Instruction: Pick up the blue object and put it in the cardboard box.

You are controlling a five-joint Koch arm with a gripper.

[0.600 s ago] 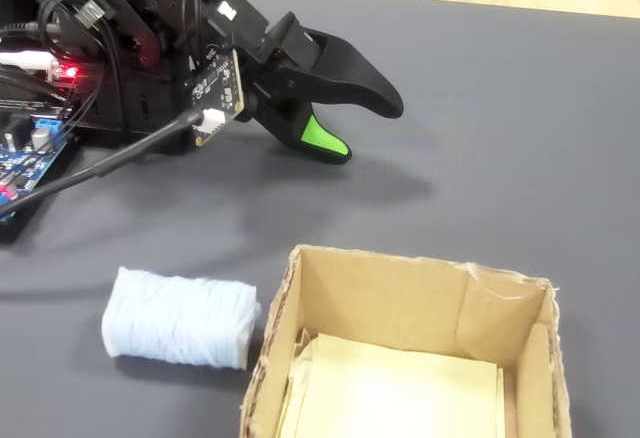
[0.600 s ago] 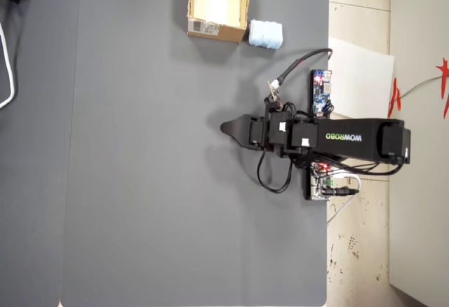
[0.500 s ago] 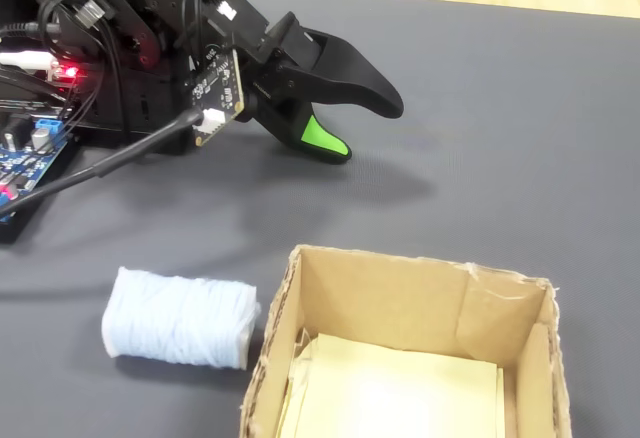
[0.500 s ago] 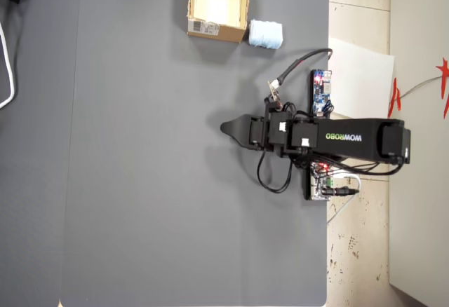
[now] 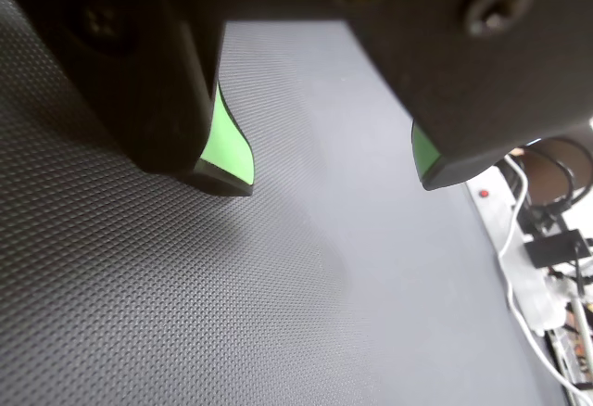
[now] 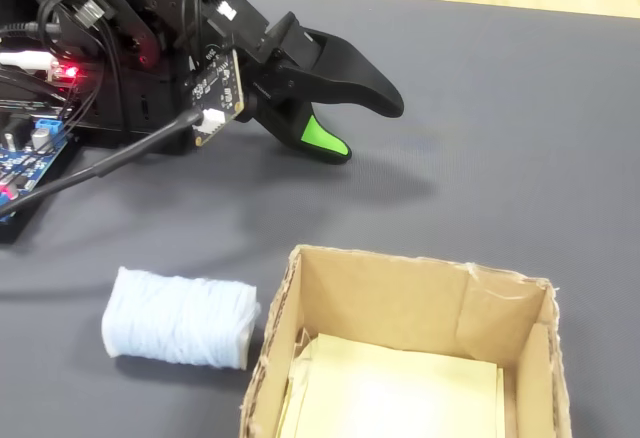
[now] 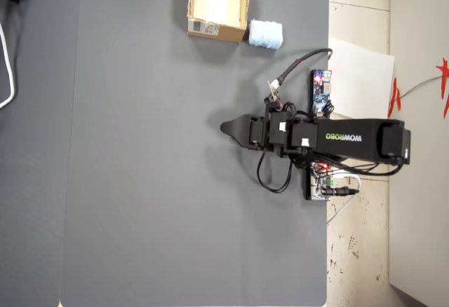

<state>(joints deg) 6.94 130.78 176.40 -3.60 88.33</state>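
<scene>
The blue object [image 6: 178, 318] is a pale blue ribbed roll lying on its side on the grey mat, right beside the cardboard box [image 6: 400, 303]. In the overhead view the blue object [image 7: 266, 34] touches the right wall of the cardboard box [image 7: 214, 30], which has a white label on its near side and pale paper inside. My gripper [image 6: 362, 126] hovers low over the mat, well away from both. It stands open, its green pads [image 5: 227, 142] apart with only bare mat between them. My gripper [image 7: 226, 128] points left in the overhead view, and the wrist view shows my gripper [image 5: 334, 176] above bare mat.
A blue circuit board [image 6: 25, 153] with a red light and cables sits by the arm's base. A black cable [image 6: 110, 163] runs across the mat near the roll. The mat's right edge [image 7: 328, 55] lies just past the base, with a white sheet [image 7: 361, 76] on the floor.
</scene>
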